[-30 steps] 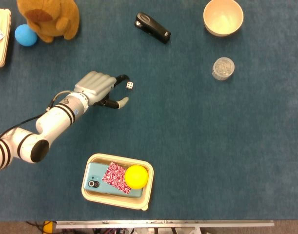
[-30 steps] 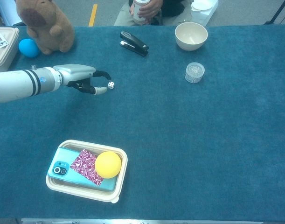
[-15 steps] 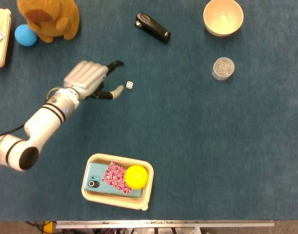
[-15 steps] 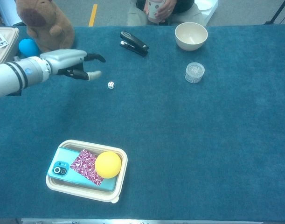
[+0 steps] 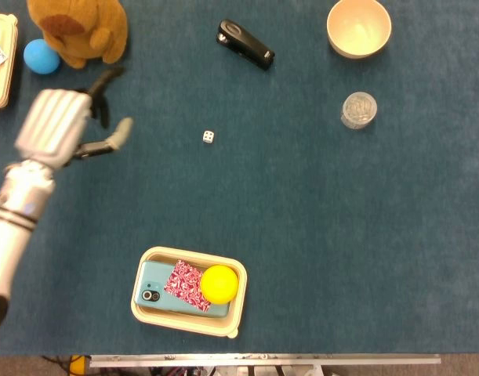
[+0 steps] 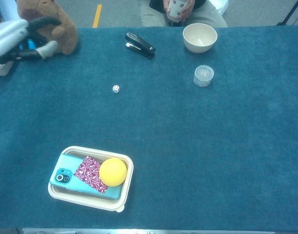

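while left hand [image 5: 63,129] hovers empty, die [image 5: 209,137] shows dots.

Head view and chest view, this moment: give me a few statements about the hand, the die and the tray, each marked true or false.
1. The left hand holds the small white die. False: the die lies alone on the blue cloth-covered table, apart from the hand, whose fingers are spread and hold nothing.
2. The yellow ball sits in the cream tray. True.
3. The black stapler lies inside the cream bowl. False: it lies on the table, left of the bowl.
4. A turquoise phone lies in the tray under a red patterned packet. True.
5. The right hand shows in neither view. True.
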You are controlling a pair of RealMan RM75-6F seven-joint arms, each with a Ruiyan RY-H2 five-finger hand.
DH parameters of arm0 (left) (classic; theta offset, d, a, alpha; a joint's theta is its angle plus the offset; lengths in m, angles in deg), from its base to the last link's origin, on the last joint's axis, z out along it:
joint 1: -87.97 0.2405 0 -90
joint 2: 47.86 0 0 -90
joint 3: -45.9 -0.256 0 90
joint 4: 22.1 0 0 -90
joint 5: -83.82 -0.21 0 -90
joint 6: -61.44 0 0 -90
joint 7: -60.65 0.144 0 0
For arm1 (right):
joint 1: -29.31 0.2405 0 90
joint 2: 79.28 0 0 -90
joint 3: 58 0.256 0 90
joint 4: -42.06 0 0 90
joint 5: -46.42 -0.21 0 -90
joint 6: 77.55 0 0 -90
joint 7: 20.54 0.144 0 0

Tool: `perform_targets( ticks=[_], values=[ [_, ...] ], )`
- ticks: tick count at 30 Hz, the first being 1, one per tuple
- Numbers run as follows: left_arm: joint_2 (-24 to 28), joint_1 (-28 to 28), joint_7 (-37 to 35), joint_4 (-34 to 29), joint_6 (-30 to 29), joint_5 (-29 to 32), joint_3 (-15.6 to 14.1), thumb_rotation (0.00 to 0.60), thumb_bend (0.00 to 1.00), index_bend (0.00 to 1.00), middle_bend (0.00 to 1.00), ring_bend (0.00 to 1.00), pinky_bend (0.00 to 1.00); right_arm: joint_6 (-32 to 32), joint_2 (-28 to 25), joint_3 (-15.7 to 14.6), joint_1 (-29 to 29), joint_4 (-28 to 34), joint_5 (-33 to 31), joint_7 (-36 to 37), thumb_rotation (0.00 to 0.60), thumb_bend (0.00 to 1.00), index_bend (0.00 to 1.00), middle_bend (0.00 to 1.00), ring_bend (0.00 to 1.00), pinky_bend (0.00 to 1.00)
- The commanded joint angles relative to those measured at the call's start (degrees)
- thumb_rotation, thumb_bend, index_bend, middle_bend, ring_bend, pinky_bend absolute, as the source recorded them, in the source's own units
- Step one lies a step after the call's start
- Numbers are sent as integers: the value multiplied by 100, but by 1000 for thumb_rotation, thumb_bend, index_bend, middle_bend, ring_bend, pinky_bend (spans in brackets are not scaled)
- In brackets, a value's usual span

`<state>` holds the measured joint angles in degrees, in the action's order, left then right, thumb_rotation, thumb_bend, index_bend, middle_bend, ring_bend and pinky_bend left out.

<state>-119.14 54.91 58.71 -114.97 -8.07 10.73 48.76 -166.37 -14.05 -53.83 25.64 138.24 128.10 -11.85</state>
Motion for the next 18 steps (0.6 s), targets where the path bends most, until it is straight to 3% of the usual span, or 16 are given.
perform_targets(
  ticks=[1,4,7,18],
  values=[
    [242,568,-54,-58,-626,-278,-159,159,364,133,382,282,417,-45,-17,17,-22,-3,-3,3,600,290,373,231,14,63],
    [346,875,79,-88,-927,-286,-236,158,364,139,288,191,286,-87,-20,32,-39,-9,-4,-19,600,290,373,231,14,63],
    [432,1164,140,-197,-1180,-240,-276,157,364,144,261,168,228,-120,-20,41,-51,0,1,-73,600,290,373,231,14,63],
    [554,2038,480,-427,-1879,-51,-335,158,364,156,256,162,189,-350,80,47,-143,-60,76,-298,600,290,373,231,14,63]
  ],
)
